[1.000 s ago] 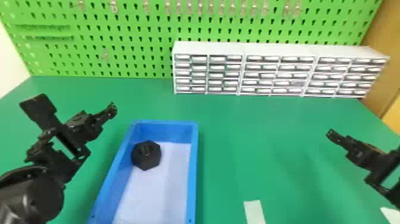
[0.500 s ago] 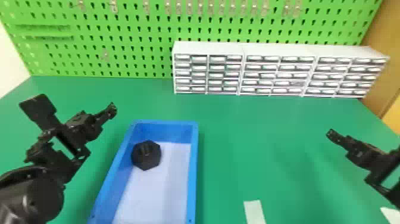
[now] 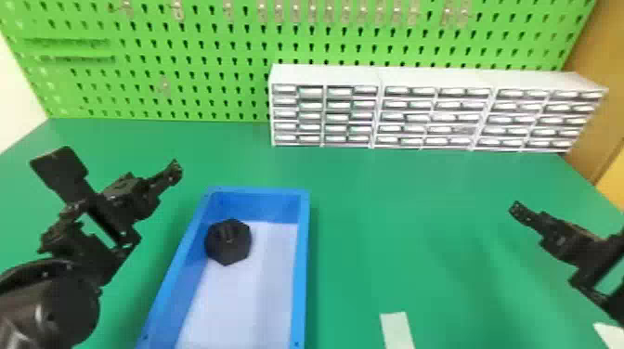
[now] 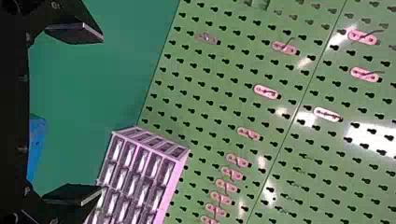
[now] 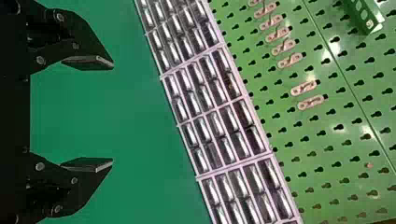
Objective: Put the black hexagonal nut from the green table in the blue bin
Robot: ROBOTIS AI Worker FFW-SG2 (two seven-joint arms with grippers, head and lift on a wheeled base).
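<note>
we see the black hexagonal nut (image 3: 227, 242) inside the blue rectangular bin (image 3: 302, 260), near its far end, on the smooth green table (image 3: 399, 199). our black left gripper (image 3: 173, 170) and black right gripper (image 3: 516, 210) both have flat fingers spread apart.

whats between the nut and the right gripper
In the head view, a strip of floor in the blue bin, its right wall, then green table lie between the nut and the right gripper.
</note>
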